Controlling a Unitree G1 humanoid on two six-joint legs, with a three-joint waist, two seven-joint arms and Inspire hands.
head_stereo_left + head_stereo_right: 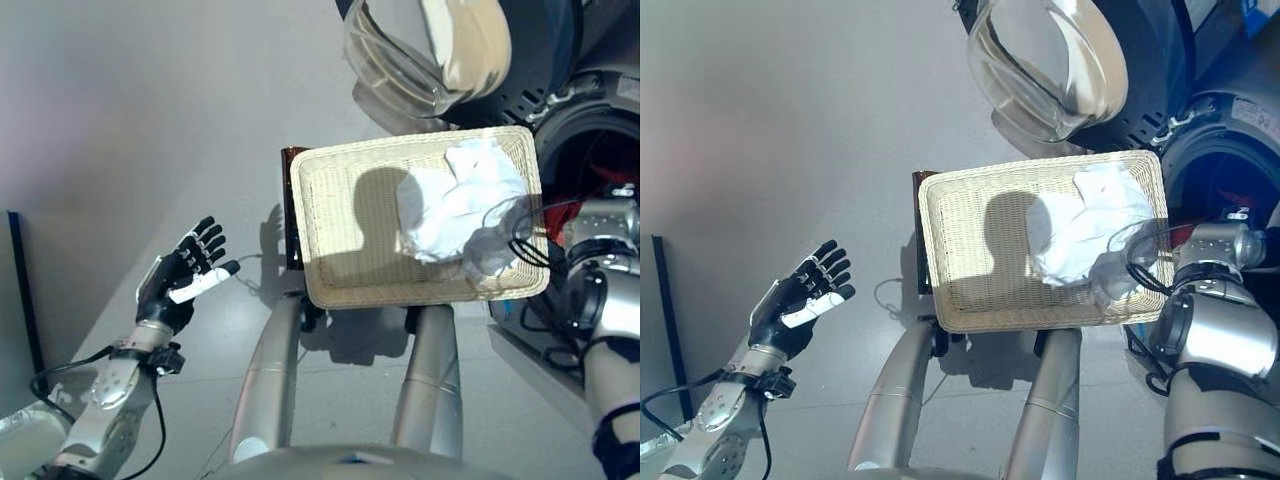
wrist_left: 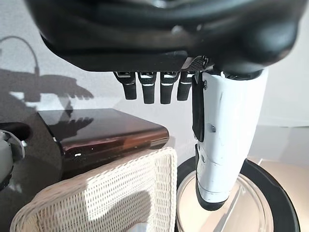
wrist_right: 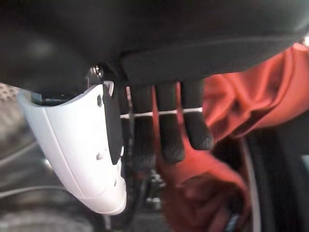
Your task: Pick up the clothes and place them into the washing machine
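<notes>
Head-camera views, looking down: a pale wicker basket [image 1: 350,240] sits at centre frame on a dark stool [image 2: 101,135], with a crumpled white garment [image 1: 455,205] lying in its right half. At upper right the washing machine [image 1: 1230,160] stands with its glass door [image 1: 1045,60] swung open; red cloth [image 1: 605,165] shows inside the drum opening at the right edge. The left hand [image 1: 185,270] is raised at lower left, well apart from the basket, its fingers spread and straight and holding nothing; its wrist view confirms this, looking past the fingers to the stool and the basket's corner. The right arm reaches toward the drum at the right edge, and the right hand [image 3: 145,121] appears only in its wrist view, fingers closed on a red garment [image 3: 251,96]. Judged from this layout, the task is partly done: at least one red item appears to lie in the machine, while the white garment in the basket is not yet picked up.
</notes>
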